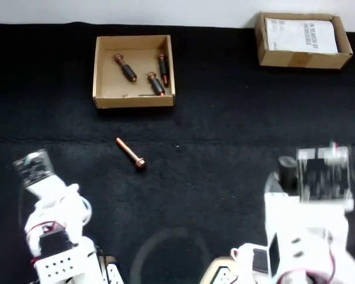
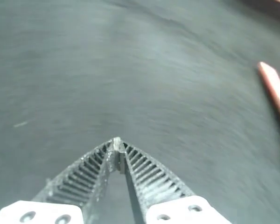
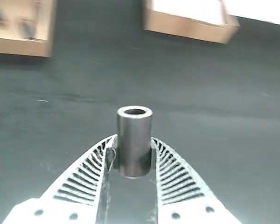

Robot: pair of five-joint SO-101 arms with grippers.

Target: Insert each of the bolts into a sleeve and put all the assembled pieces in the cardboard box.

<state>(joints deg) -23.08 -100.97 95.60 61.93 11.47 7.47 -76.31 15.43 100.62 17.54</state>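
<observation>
On the mat, bolt lying diagonal, right fingers gripping upright sleeve, left fingers closed.

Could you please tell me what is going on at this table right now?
Two arms are pairing bolts with sleeves. The right gripper is shut on a dark sleeve above the black mat. The left gripper is shut and empty over the mat, with one loose bolt lying not far from it. Three assembled pieces already lie in the open cardboard box. A second box holding a paper stands farther back.
</observation>
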